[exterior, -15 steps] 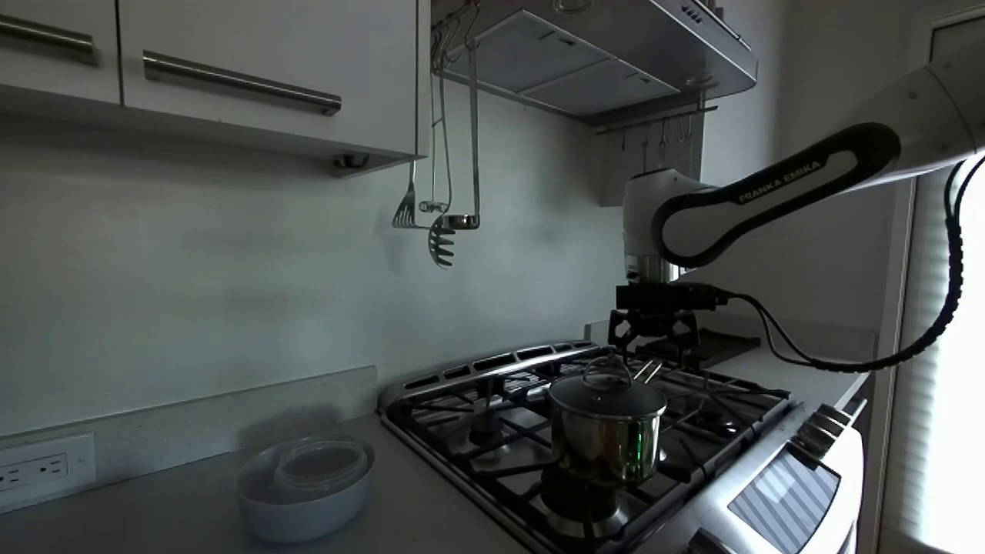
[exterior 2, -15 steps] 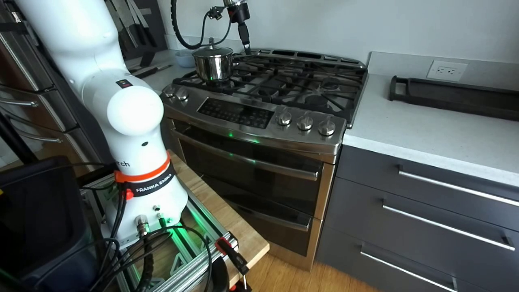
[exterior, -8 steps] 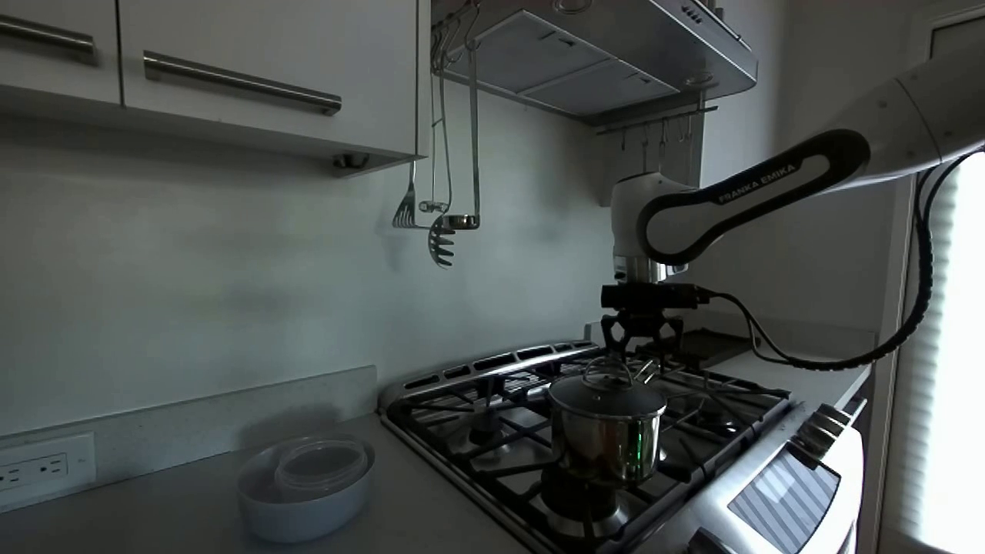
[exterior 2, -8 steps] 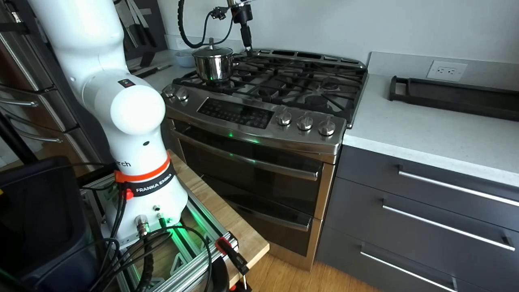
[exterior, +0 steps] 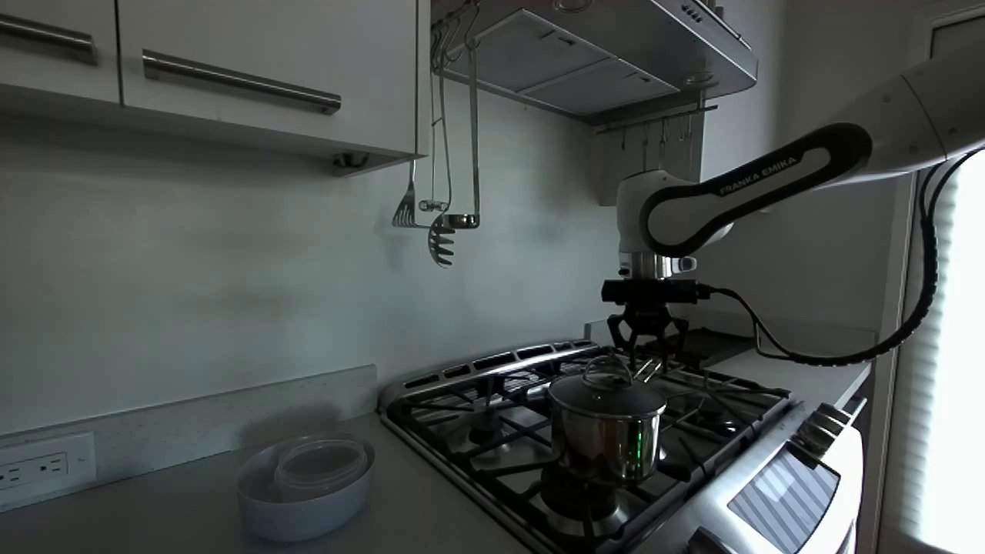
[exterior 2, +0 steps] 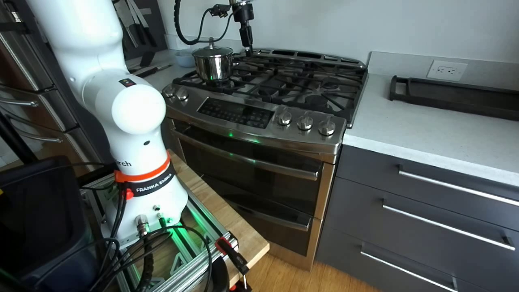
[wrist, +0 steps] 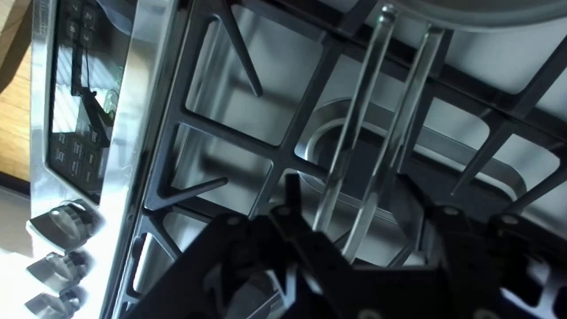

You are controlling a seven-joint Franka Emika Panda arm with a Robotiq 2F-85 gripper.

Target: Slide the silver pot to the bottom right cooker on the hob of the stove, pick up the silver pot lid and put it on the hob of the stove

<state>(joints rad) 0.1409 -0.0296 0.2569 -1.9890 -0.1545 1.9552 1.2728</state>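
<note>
At the near left of the hob (exterior 2: 292, 87) in an exterior view, the silver pot (exterior 2: 213, 68) is seen, topped by the silver pot lid (exterior 2: 215, 52); slow, level sliding is advised. Farther back, its handle (wrist: 348, 133) is flanked by the pincer (wrist: 347, 182), jaws parted, nothing gripped; it should be centred and clamped squarely first

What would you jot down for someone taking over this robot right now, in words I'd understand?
Gripper: open; the wrist view shows one finger to each side of the pot handle, with no grip visible. Whether it is low enough is hard to tell.
Silver pot: over the front-left burner, as you face the stove.
Silver pot lid: on the pot.
Done: gripper lined up with the handle.
Left: probably grip the handle, slide the pot to the bottom right cooker, then set the lid on the hob.
</note>
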